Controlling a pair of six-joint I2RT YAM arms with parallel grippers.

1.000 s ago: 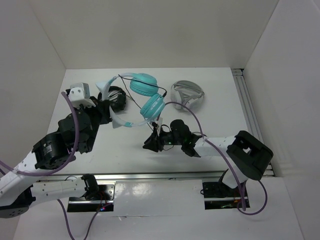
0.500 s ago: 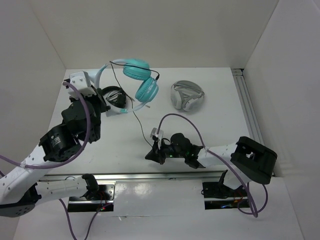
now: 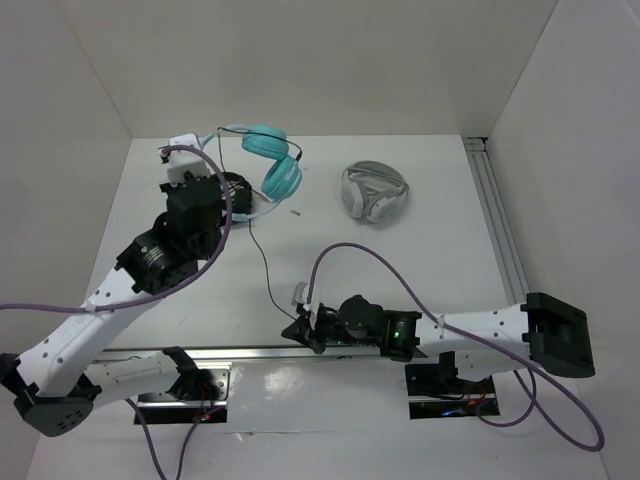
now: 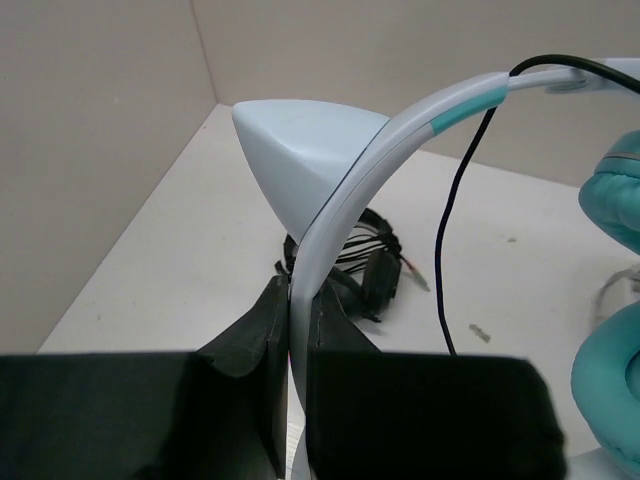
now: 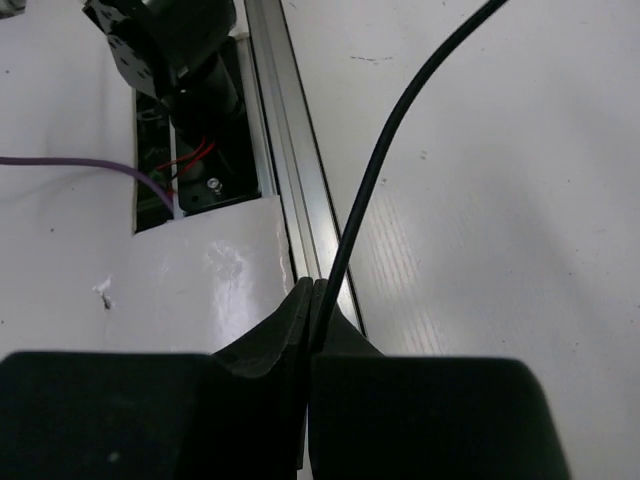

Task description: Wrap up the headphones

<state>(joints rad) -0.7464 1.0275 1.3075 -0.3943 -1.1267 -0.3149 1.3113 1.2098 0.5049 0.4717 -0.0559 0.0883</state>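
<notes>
The headphones (image 3: 272, 160) have teal ear cups and a pale headband; they are held up at the back left. My left gripper (image 3: 212, 180) is shut on the headband (image 4: 340, 200), just below a cat-ear point (image 4: 300, 150). The teal cups (image 4: 612, 210) hang to the right in the left wrist view. The thin black cable (image 3: 262, 262) runs from the cups down across the table to my right gripper (image 3: 300, 328). The right gripper (image 5: 315, 300) is shut on the cable (image 5: 390, 160) at the table's near edge.
All-black headphones (image 3: 240, 190) lie on the table under the held ones and also show in the left wrist view (image 4: 365, 265). Grey-and-white headphones (image 3: 375, 192) lie at the back right. An aluminium rail (image 5: 290, 130) runs along the near edge, and white walls close in both sides.
My left gripper has carried the headphones toward the back. My right gripper has drawn the cable toward the near edge, so it now runs long across the table.
</notes>
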